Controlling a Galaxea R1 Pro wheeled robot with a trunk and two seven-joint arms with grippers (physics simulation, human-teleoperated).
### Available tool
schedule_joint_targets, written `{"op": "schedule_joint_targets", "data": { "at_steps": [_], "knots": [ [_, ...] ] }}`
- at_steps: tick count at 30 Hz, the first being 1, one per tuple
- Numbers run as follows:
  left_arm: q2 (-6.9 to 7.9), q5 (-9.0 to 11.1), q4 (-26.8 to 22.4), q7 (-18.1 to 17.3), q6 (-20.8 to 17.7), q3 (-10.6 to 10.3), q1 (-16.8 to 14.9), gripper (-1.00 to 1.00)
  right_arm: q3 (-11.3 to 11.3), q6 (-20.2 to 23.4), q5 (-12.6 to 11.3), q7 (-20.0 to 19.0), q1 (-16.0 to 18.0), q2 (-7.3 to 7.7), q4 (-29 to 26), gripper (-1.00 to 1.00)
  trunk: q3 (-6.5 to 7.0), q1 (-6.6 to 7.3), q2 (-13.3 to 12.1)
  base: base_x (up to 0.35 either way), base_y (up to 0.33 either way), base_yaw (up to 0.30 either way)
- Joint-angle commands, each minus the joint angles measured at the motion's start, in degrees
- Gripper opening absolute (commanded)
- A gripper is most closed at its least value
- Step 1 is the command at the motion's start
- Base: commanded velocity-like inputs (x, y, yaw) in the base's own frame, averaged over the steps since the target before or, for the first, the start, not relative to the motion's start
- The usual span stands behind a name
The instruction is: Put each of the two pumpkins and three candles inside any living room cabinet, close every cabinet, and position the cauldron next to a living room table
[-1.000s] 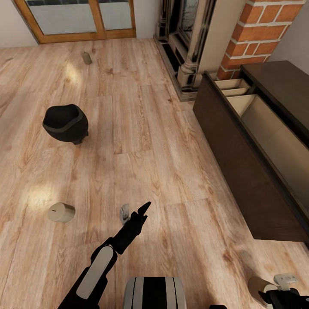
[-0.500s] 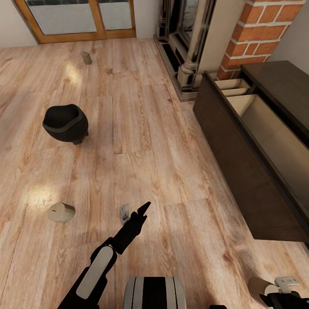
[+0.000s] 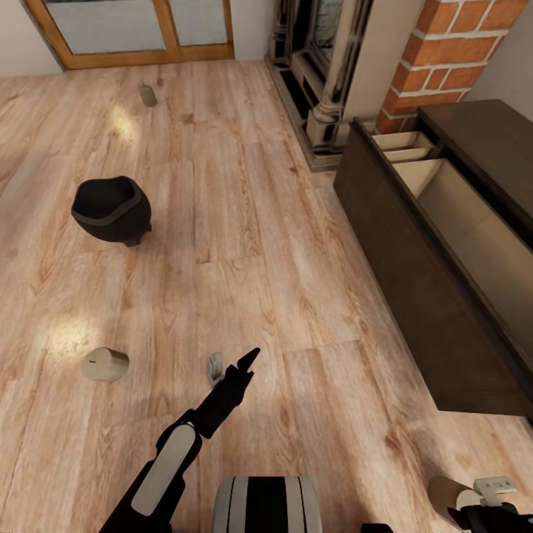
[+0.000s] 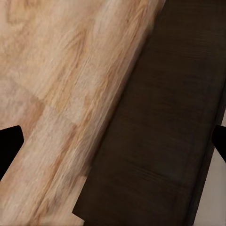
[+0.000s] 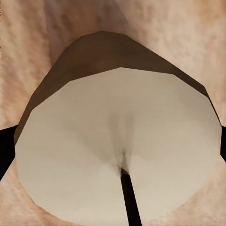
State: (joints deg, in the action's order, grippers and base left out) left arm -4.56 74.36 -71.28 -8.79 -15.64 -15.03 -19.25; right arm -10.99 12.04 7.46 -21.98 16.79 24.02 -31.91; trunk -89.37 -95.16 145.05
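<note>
Right fingers clamp a candle; left fingers spread wide beside the cabinet.

Glossy grained wood floor — matt dark wooden cabinet, matt black cauldron.

Wood plank floor. Ornate fireplace stands against it; brick column just beside; wood-framed glass door well apart.
</note>
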Motion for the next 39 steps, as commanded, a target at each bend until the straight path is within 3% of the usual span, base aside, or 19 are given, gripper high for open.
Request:
{"op": "schedule_joint_targets", "data": {
  "at_steps": [1,7,8,26,33,36,39],
  "knots": [
    [0.03,0.0,0.0,0.0,0.0,0.0,0.0,1.0,0.0,0.0,0.0,0.0,0.0,-0.01,0.0,1.0,-0.22,-0.03,0.0,0.0,0.0,0.0],
    [0.0,0.0,0.0,0.0,0.0,0.0,0.0,1.0,0.0,0.0,0.0,0.0,0.0,-0.03,0.0,1.0,-1.33,-0.15,0.1,0.0,0.0,0.0],
    [-0.01,0.0,0.0,0.0,0.0,0.0,0.0,1.0,0.0,-0.1,0.0,0.0,0.0,-0.03,0.0,-1.0,-1.33,-0.15,0.1,0.0,0.0,0.0],
    [-0.01,0.0,0.4,0.0,0.9,0.0,0.0,1.0,-0.3,-0.3,-0.2,-0.8,0.0,0.29,-0.8,-1.0,-1.33,-0.15,0.1,0.0,0.0,0.0],
    [-0.01,-0.1,1.1,0.0,1.6,-0.1,0.0,1.0,-0.5,-0.2,-0.4,-6.4,0.0,0.47,-0.9,-1.0,-1.33,-0.15,0.1,0.0,0.0,0.0],
    [-0.01,-0.1,1.1,0.0,1.6,0.0,0.0,1.0,-1.4,-0.1,-0.4,-7.5,0.0,0.49,-0.9,-1.0,-1.33,-0.15,0.1,0.0,0.0,0.0],
    [-0.01,-0.1,1.1,0.0,1.6,0.0,0.0,1.0,-4.6,0.1,-0.3,-9.3,0.0,0.5,-1.0,-1.0,-1.33,-0.15,0.1,0.0,0.0,0.0]
  ]
}}
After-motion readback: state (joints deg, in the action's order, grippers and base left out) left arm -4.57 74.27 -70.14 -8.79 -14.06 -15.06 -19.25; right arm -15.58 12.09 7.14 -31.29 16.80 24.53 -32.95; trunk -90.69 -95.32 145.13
